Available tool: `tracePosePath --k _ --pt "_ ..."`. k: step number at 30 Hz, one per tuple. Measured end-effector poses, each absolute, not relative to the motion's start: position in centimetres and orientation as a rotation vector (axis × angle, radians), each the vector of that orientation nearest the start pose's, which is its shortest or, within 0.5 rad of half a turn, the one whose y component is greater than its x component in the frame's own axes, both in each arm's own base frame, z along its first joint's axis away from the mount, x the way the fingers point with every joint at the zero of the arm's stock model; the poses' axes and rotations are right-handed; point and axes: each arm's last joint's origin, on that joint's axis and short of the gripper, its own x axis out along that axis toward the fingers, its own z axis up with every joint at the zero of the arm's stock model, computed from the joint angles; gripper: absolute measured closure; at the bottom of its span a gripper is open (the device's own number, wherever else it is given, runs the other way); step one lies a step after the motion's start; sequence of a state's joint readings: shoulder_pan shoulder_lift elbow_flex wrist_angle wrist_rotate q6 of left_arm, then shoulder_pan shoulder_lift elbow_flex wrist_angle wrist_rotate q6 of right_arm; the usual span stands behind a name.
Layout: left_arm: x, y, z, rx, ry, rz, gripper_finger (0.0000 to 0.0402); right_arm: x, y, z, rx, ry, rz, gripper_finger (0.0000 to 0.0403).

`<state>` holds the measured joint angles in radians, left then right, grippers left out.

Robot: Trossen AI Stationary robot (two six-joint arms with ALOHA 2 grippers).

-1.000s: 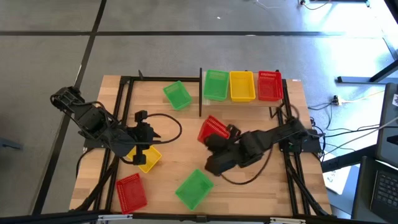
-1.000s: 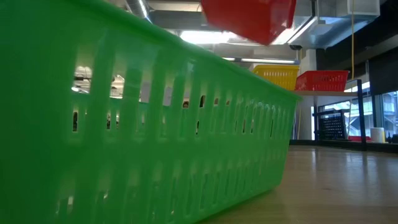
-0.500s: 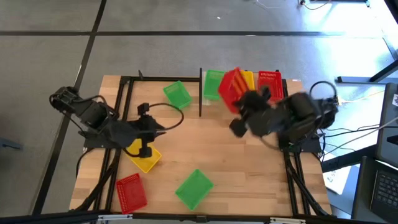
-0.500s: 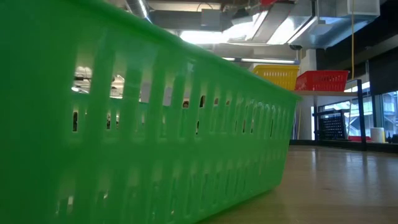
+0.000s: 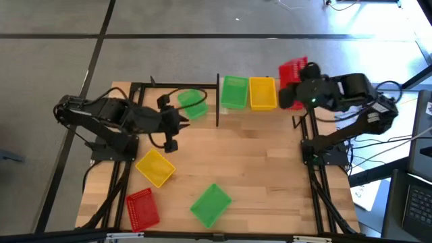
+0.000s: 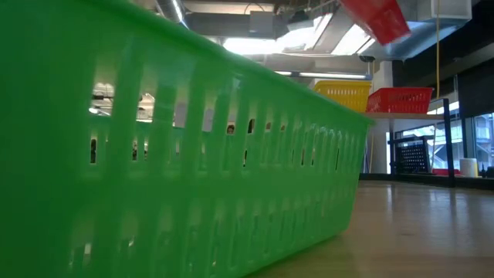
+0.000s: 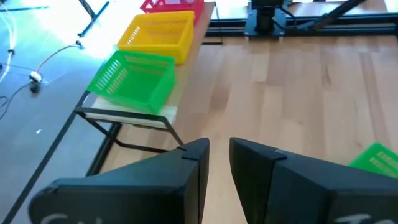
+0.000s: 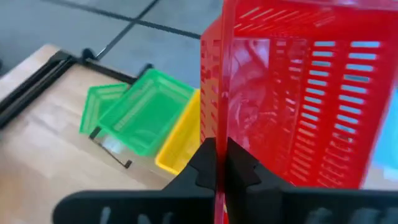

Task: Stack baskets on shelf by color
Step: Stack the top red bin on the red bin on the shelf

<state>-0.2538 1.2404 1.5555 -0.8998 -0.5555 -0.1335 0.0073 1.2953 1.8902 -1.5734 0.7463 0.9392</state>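
Note:
My right gripper (image 5: 295,91) is shut on a red basket (image 5: 292,69), held high over the right end of the shelf (image 5: 226,111). The low view shows this basket (image 6: 378,15) above the shelf's own red basket (image 6: 397,100). A green basket (image 5: 234,91) and a yellow basket (image 5: 262,92) stand on the shelf beside the dark post (image 5: 217,101). My left gripper (image 5: 174,125) is empty and narrowly open (image 7: 219,163), close to a green basket (image 5: 192,102) that rests on the table. A yellow (image 5: 155,167), a red (image 5: 142,208) and a green basket (image 5: 210,204) lie near the front. My right gripper pinches a side wall of the red basket (image 8: 216,127), one finger on each face. The wall shows edge-on between the fingers (image 8: 239,168). The basket is lifted clear and tipped on its side above the shelf's right end.
The near green basket (image 6: 154,154) fills most of the low view. Dark frame rails (image 5: 135,101) run along the table's left and right sides. Bare tabletop (image 5: 250,162) lies between the arms. In the left wrist view a green corner (image 7: 379,155) shows beside the fingers.
My right gripper has carried the red basket up from the table's middle toward the far right, over the shelf's red end, tipping it on the way. My left gripper has moved from the yellow basket toward the far edge, beside the far green basket. The yellow basket stays on the table.

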Motion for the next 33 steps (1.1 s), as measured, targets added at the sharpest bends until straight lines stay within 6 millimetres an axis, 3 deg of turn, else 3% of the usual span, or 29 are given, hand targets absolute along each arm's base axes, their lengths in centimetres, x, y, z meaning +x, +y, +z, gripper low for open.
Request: tracePosePath --k 7,15,23,33 --pt "22.9 -2.0 43.9 0.123 0.494 0.345 0.0347 14.5 -4.1 45.5 0.617 0.485 -1.193 0.0403" --pt "24.1 0.0 45.2 0.155 0.360 0.344 0.0347 15.0 -6.6 42.8 0.667 0.596 -1.330 0.0403" --pt "24.2 1.2 45.4 0.142 0.348 0.322 0.0347 15.0 -8.2 41.0 0.700 0.676 -1.381 0.0403" --pt "24.2 1.4 45.3 0.140 0.350 0.325 0.0347 15.3 -8.9 40.6 0.748 0.663 -1.364 0.0403"
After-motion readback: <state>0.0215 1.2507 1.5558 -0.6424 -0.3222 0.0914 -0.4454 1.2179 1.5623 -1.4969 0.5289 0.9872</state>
